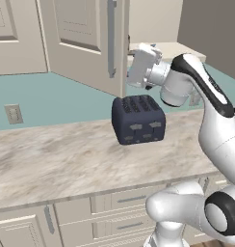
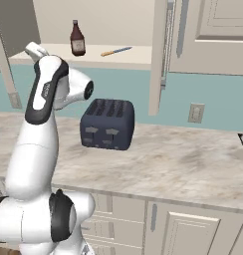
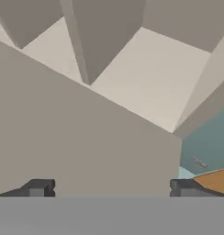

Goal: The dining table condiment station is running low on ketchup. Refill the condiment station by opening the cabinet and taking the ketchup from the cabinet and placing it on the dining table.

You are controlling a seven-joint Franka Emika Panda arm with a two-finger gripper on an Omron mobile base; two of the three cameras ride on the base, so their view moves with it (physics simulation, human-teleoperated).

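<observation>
1. Jaws spread wide and empty, the gripper points at the open cabinet door.
2. The ketchup stands upright on the cabinet shelf, at eleven o'clock from the toaster.

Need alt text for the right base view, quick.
Open cabinet with a dark ketchup bottle upright on its shelf, a knife lying beside it. Below, a dark toaster sits on the marble counter; the white arm rises at left.

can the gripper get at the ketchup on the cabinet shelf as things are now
Probably yes. The cabinet door stands open, and the ketchup stands upright on the shelf with only a knife lying beside it, apart. The gripper is open and already up at shelf height.
</observation>
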